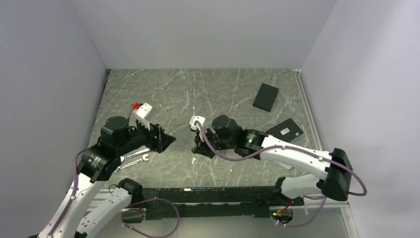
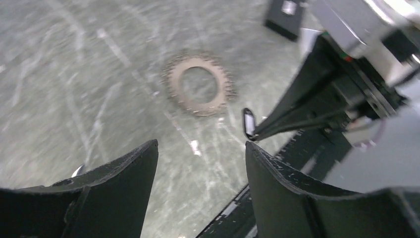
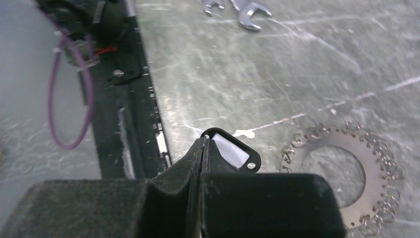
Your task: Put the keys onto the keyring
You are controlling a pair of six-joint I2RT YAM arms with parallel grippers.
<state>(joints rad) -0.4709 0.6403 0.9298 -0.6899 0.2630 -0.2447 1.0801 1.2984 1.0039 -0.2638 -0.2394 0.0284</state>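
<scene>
The keyring [image 2: 198, 84], a flat toothed metal ring with a large centre hole, lies flat on the marbled table. It also shows in the right wrist view [image 3: 341, 173], with small wire loops round its edge. My right gripper [image 3: 204, 144] is shut on a black key tag with a white label [image 3: 230, 151] and holds it well above the table, beside the ring. The tag also shows in the left wrist view [image 2: 248, 123]. My left gripper [image 2: 200, 146] is open and empty, above the table, short of the ring and facing the right gripper [image 1: 198, 146]. In the top view the ring is not distinguishable.
Two wrenches [image 1: 133, 161] lie by the left arm and also show in the right wrist view [image 3: 247, 7]. One black box [image 1: 266, 96] lies at the back right, another [image 1: 285, 131] by the right arm. The black base rail [image 1: 218, 191] runs along the near edge.
</scene>
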